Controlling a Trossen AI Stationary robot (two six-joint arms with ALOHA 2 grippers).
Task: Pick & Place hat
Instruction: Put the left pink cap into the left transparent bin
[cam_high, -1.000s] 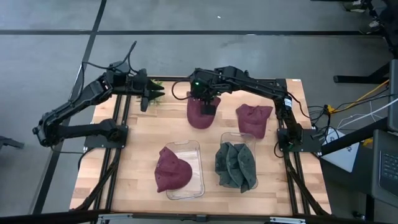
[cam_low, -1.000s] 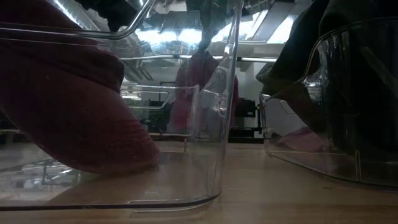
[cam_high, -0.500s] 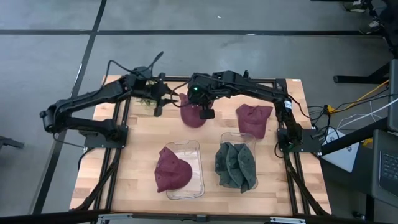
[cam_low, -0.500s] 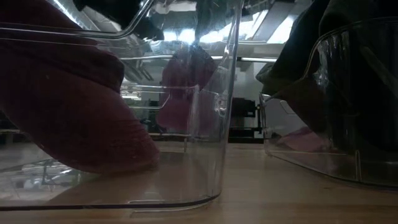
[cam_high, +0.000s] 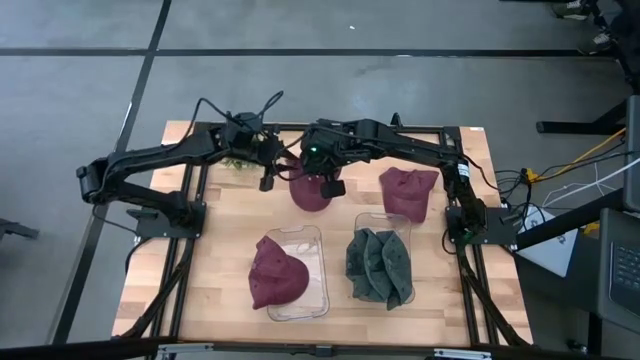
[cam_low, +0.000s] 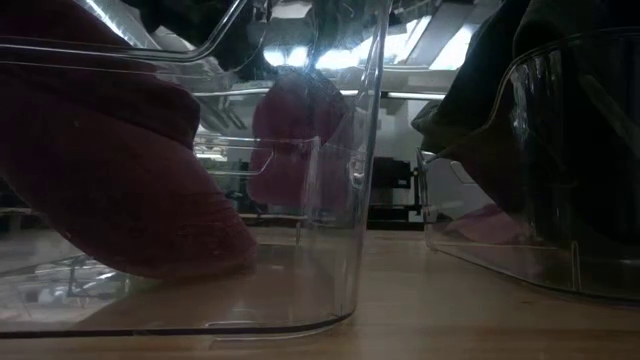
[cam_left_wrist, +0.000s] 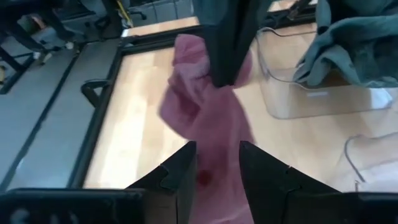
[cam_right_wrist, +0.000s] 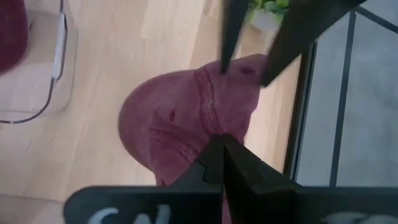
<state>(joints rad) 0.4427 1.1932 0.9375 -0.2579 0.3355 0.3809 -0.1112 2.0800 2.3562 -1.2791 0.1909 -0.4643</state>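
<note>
A maroon hat (cam_high: 310, 193) hangs under my right gripper (cam_high: 327, 182), which is shut on it over the far middle of the table. In the low view the maroon hat (cam_low: 295, 140) shows through a clear bin. My left gripper (cam_left_wrist: 217, 171) is open and has come down and across from the table's left. Its fingers stand on either side of the hat's near end (cam_left_wrist: 214, 143). Whether they touch it I cannot tell. In the right wrist view, the left gripper's two fingertips (cam_right_wrist: 225, 65) flank the hat's edge (cam_right_wrist: 247, 70). My right gripper pinches the hat between its two shut fingers at a stitched seam (cam_right_wrist: 211, 127) near the hat's middle. It comes from above, pointing down. The hat is lifted clear of the table and hangs below the fingers, its crown (cam_right_wrist: 155, 124) bulging to one side.
A second maroon hat (cam_high: 406, 190) lies on the table to the right. One clear bin (cam_high: 312, 240) near the front holds a maroon hat (cam_high: 276, 272); the other clear bin (cam_high: 364, 220) holds grey-green hats (cam_high: 380, 265). A small green plant (cam_high: 236, 160) stands at the far left.
My left gripper has swung from the far left toward the table's right and reached the hat, fingers open around its end. My right gripper has shifted the hanging hat a little leftward and nearer, and the hat has turned about, showing broader in the low view.
</note>
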